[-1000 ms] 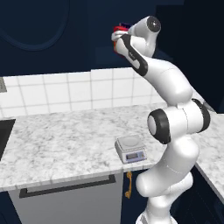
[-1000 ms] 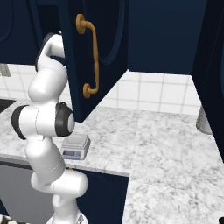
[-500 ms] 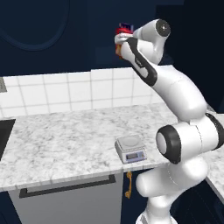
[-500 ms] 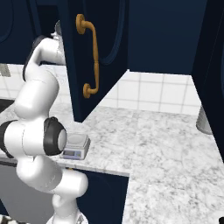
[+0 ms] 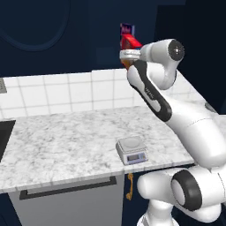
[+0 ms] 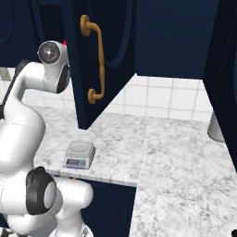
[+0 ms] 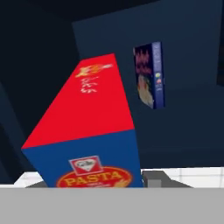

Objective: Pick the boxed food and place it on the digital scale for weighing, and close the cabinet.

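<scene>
In the left base view the white arm climbs from the lower right of the frame and bends over to the upper middle, where the gripper [image 5: 128,54] sits at the mouth of the dark cabinet [image 5: 53,35]. The boxed food [image 5: 129,43] shows as a red patch right at the gripper, touching it, and a blue-purple box [image 5: 127,29] peeks out just above it. The fingers are hidden here, so from this side I cannot tell how they stand. Lower in the frame, the digital scale [image 5: 131,149] rests near the front edge of the marble bench [image 5: 62,141], its plate bare. A grey drawer front with a black bar handle [image 5: 66,190] runs along the bottom left.

In the right base view the arm fills the left side of the frame, its upper joint at the upper left. The cabinet door [image 6: 99,60] stands open, edge toward the camera, with its curvy gold handle [image 6: 92,58] in the upper middle. The digital scale [image 6: 79,154] lies on the bench [image 6: 176,157] at middle left, just below the door.

In the hand view the boxed food [image 7: 87,131] takes up the centre and lower left, tilted, red face up and a blue end with a pasta label nearest the camera. One dark fingertip [image 7: 153,178] shows against its lower right edge; the gripper appears to be clamped on the box. The blue-purple box [image 7: 149,74] stands upright at upper right, apart from it.
</scene>
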